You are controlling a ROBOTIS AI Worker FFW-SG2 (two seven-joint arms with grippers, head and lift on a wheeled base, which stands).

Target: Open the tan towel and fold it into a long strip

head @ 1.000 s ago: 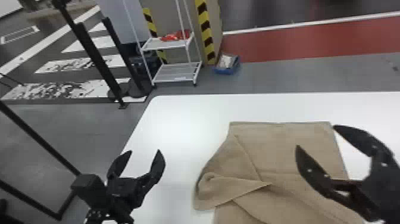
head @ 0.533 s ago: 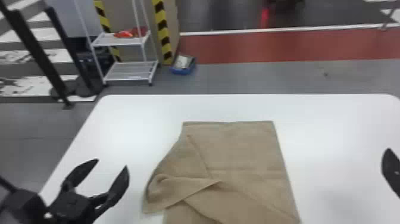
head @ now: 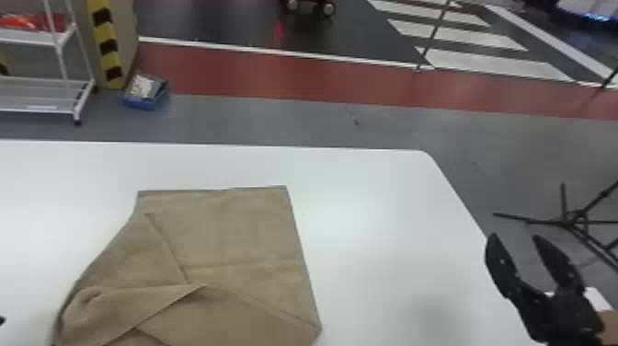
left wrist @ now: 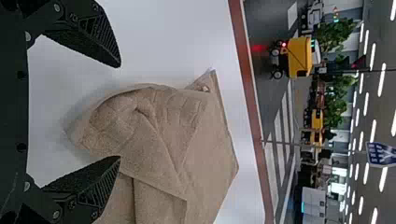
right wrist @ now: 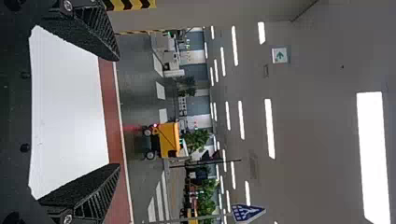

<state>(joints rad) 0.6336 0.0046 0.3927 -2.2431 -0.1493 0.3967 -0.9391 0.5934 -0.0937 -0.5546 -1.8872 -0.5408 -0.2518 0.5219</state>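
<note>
The tan towel lies on the white table, its far part flat and its near left part folded over in loose, crumpled layers. At the right edge of the head view, my right gripper stands open, well to the right of the towel. A dark tip of my left gripper shows at the head view's left edge. From the left wrist, my left gripper is open, with the towel's bunched part just beyond its fingers. In the right wrist view, my right gripper holds nothing.
The white table has a rounded far right corner. Beyond it on the floor are a white shelf rack, a blue box and, at the right, a black stand.
The head view has swung to the right, so the towel sits farther left in it. The right gripper now stands well away from the towel, where it was over its right side. Both grippers remain open.
</note>
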